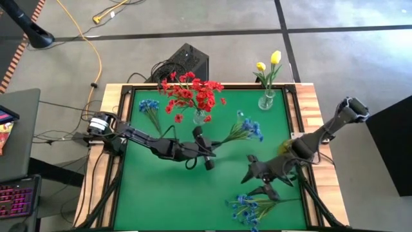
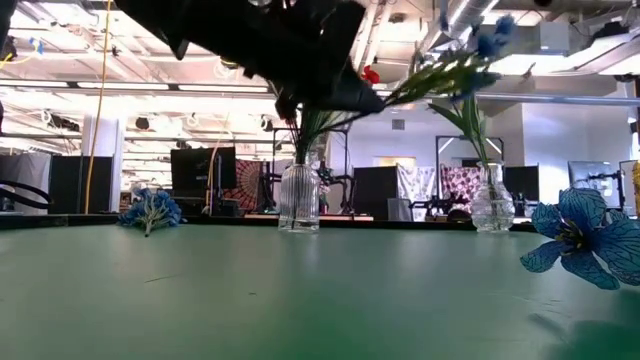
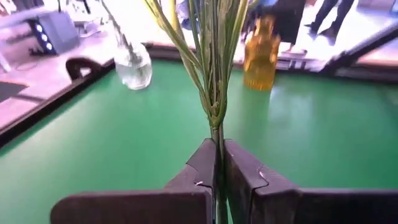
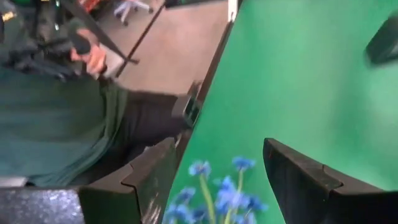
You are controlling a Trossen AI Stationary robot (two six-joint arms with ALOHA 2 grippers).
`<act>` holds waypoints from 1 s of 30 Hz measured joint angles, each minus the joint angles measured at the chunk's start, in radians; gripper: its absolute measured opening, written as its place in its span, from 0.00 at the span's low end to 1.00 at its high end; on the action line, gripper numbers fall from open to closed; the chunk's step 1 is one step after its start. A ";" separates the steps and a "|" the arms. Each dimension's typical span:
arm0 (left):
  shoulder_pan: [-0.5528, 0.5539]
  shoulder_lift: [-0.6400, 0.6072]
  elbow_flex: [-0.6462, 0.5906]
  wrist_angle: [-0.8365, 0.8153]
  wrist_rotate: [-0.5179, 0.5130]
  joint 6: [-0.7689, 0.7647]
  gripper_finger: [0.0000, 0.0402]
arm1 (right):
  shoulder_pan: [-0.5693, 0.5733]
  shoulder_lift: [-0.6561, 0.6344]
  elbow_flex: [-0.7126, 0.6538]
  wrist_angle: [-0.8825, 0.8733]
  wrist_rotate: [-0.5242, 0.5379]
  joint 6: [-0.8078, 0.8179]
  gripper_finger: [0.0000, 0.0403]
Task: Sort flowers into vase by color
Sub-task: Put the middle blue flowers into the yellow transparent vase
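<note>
My left gripper (image 1: 209, 149) is near the table's middle, shut on a blue flower spray (image 1: 248, 127) that is lifted off the green table. Behind it a clear vase (image 1: 200, 117) holds red flowers (image 1: 192, 92). At the far right a second clear vase (image 1: 266, 100) holds yellow buds (image 1: 275, 58). One loose blue spray (image 1: 149, 106) lies at the far left, another (image 1: 248, 207) lies near the front edge. My right gripper (image 1: 255, 182) hangs open above that front spray (image 4: 217, 196). My left gripper pinches the blue spray's thin green stem (image 3: 218, 146) between its two fingers, just below where the leaves branch off. The fingers come nearly level from the table's left. The spray is lifted clear, and its blooms (image 2: 482, 42) point toward the table's right and slightly up.
An amber vase (image 3: 261, 53) stands on the table's right side, mostly hidden by the right arm in the high view. A raised dark rim (image 1: 293, 109) edges the green table. A seated person (image 4: 56, 118) is beyond the table's edge in the right wrist view.
</note>
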 joint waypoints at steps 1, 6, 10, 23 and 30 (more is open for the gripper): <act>0.000 0.000 0.000 0.031 0.001 0.008 0.00 | 0.011 0.000 0.000 -0.015 0.001 0.019 0.67; -0.002 0.000 0.000 0.198 0.056 0.039 0.00 | 0.050 0.000 0.000 -0.152 0.091 0.109 0.67; -0.008 0.000 0.000 0.334 0.094 0.080 0.00 | 0.044 0.000 0.000 -0.240 0.245 0.150 0.67; -0.038 0.000 0.000 0.507 0.165 0.236 0.00 | 0.002 0.000 0.000 0.118 0.629 -0.286 0.67; -0.039 0.000 0.000 0.520 0.136 0.304 0.00 | -0.074 0.000 0.000 0.113 0.632 -0.283 0.67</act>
